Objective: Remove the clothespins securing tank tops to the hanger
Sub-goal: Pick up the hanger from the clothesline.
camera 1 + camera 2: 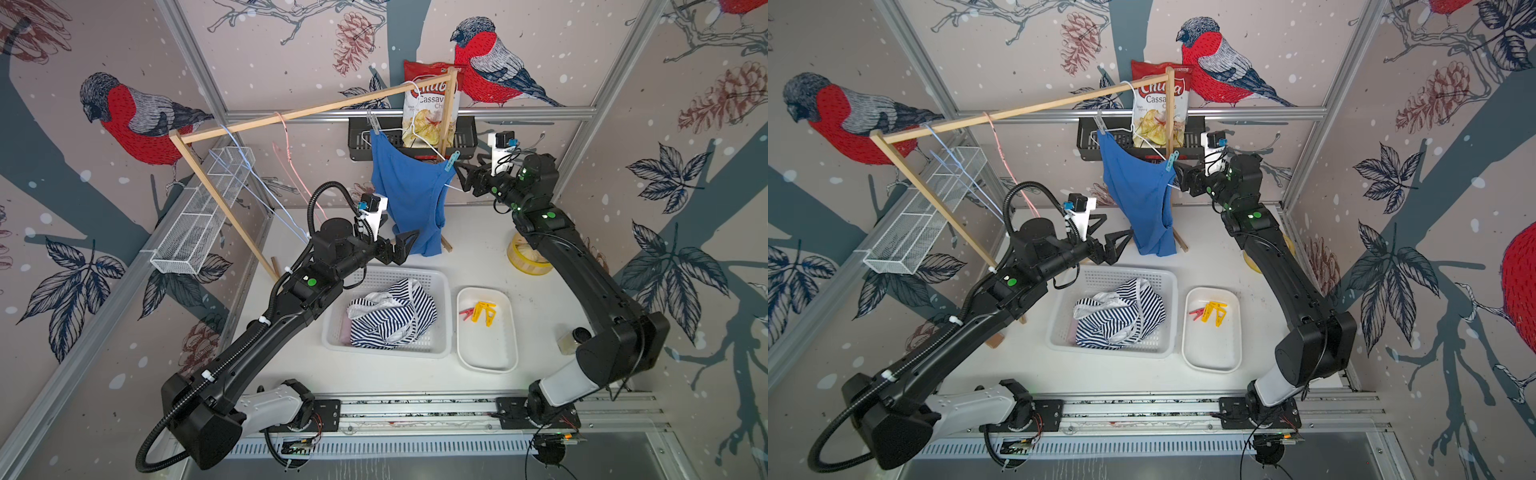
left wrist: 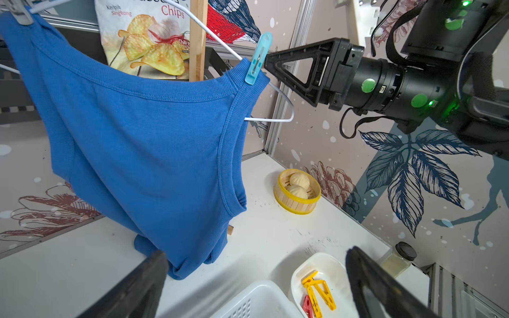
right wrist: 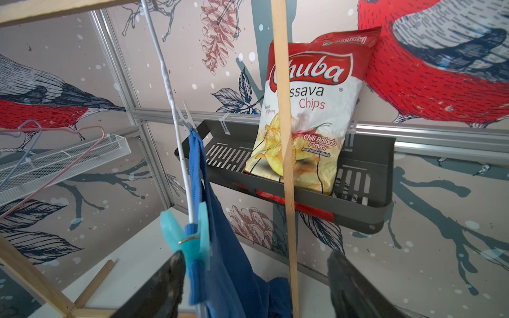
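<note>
A bright blue tank top [image 1: 409,187] [image 2: 137,132] hangs on a white wire hanger [image 2: 286,110] from the wooden rail. A light blue-teal clothespin [image 1: 452,162] [image 3: 190,236] pins one strap and a grey clothespin [image 1: 374,122] [image 3: 186,117] pins the other. My right gripper [image 1: 459,168] [image 3: 256,261] is open; the teal pin sits just inside one finger, the other finger stands well apart. My left gripper [image 1: 405,245] [image 2: 256,256] is open and empty beside the top's lower hem. A striped tank top [image 1: 390,318] lies in the white basket [image 1: 440,282] over a pink one [image 1: 345,332]. Yellow and red clothespins [image 1: 482,311] lie in the white tray [image 1: 486,357].
A chips bag [image 1: 430,112] stands in a black wall shelf [image 1: 361,137] behind the wooden rack post [image 3: 285,165]. Bare pink [image 1: 286,158] and blue [image 1: 237,166] hangers hang on the rail. A wire basket [image 1: 199,224], a bamboo steamer [image 2: 297,192] and a small jar [image 2: 399,258] are nearby.
</note>
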